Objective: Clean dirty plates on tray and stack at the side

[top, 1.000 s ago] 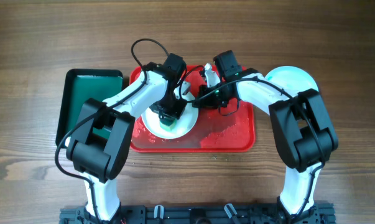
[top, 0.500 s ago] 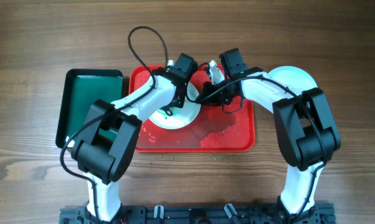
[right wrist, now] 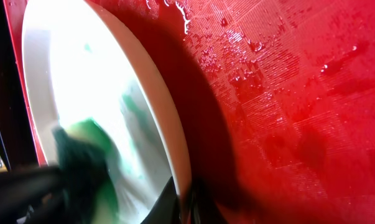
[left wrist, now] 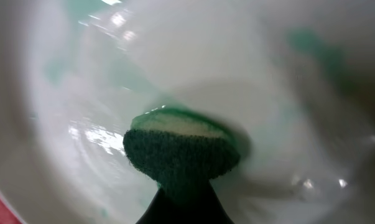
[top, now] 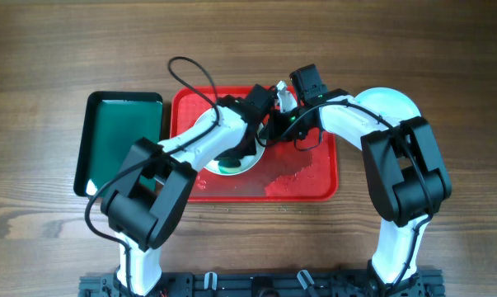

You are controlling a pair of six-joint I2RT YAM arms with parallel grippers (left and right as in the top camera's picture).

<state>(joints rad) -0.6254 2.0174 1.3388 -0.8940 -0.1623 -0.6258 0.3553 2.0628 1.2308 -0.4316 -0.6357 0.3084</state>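
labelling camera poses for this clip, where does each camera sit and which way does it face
Overhead: fixed above the table, looking straight down at the red tray; both arms show whole, meeting over the plate.
Left wrist: on the left gripper, looking close onto the plate's wet face; only dark fingertips show, clamped on the green sponge.
Right wrist: on the right gripper, looking along the tray floor; its fingers pinch the plate's rim.
Shared: both wrist views show the same plate and sponge.
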